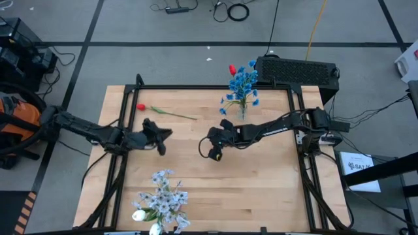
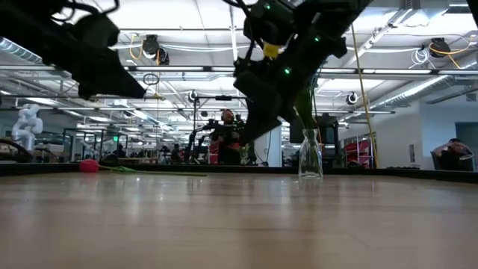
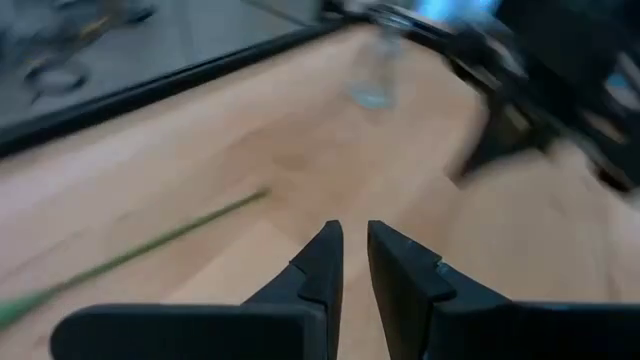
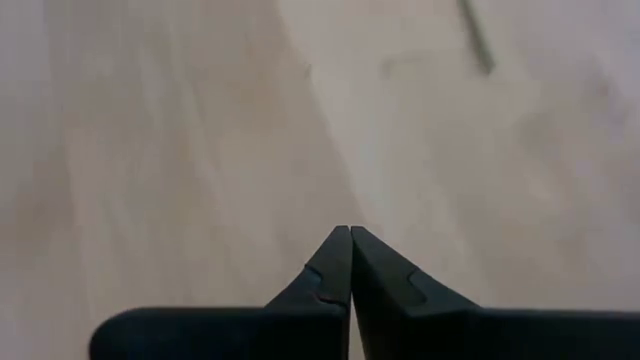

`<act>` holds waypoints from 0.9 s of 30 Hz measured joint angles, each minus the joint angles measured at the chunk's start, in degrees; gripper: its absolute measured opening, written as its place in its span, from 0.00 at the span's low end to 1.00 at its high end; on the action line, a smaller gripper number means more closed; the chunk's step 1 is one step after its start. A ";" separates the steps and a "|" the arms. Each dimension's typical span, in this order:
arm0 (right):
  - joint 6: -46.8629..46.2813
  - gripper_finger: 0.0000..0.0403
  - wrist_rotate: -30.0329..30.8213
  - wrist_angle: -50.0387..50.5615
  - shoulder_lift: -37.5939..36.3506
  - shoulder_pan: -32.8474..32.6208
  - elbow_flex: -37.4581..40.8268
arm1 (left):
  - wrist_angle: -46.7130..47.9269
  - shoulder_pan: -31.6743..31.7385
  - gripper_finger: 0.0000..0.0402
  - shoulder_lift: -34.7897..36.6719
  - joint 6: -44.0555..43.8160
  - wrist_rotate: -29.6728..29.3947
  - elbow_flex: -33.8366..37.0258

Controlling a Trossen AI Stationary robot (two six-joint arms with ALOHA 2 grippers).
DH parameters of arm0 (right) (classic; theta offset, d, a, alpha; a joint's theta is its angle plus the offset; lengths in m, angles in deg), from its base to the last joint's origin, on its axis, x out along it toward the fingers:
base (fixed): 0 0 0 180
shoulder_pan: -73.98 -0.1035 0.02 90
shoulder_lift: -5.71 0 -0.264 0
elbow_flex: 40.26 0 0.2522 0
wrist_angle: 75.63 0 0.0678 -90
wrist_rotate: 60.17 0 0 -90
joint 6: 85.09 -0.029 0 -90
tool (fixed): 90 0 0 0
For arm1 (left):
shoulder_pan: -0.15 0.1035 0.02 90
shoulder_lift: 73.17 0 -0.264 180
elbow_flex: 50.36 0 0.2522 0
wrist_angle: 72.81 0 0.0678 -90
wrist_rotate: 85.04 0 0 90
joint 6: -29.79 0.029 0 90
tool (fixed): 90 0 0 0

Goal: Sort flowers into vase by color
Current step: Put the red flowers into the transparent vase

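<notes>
A red flower (image 1: pixel 140 107) lies flat on the wooden table at the far left, its green stem (image 1: pixel 176 115) pointing right. Blue flowers (image 1: pixel 243 83) and a red bud (image 1: pixel 232 68) stand in a clear vase (image 2: pixel 310 161) at the far edge. Pale white-lavender flowers (image 1: pixel 163 196) and a white bud (image 1: pixel 138 215) stand at the near edge. My left gripper (image 1: pixel 163 140) hovers near the stem (image 3: pixel 130 255), its fingers (image 3: pixel 355 228) a narrow gap apart and empty. My right gripper (image 1: pixel 214 151) hangs shut and empty (image 4: pixel 349 230) over the table's middle.
A black frame (image 1: pixel 196 87) runs around the table. A black box (image 1: pixel 297 70) sits beyond the far right corner. Bare wood (image 1: pixel 255 189) lies at the near right. In the low view, people and workstations show in the room behind.
</notes>
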 joint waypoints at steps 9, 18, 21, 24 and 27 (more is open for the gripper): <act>-5.50 0.00 -0.20 -4.02 0.04 -1.85 6.60 | 0.75 19.65 0.13 -4.18 -24.28 5.80 -1.16; -8.10 0.00 -0.22 -3.95 0.04 -2.02 9.50 | 12.03 33.18 0.01 -15.68 -39.48 15.14 -10.89; -8.10 0.00 -0.22 -4.06 0.04 -2.07 9.51 | 12.00 36.70 0.03 -17.85 -42.30 16.77 -11.60; -8.10 0.00 -0.21 -4.01 0.04 -2.37 9.51 | 11.69 39.94 0.06 -18.60 -44.49 17.73 -11.85; -8.10 0.00 -0.22 -4.00 0.04 -2.91 9.51 | 11.70 42.46 0.11 -18.85 -44.42 18.90 -11.85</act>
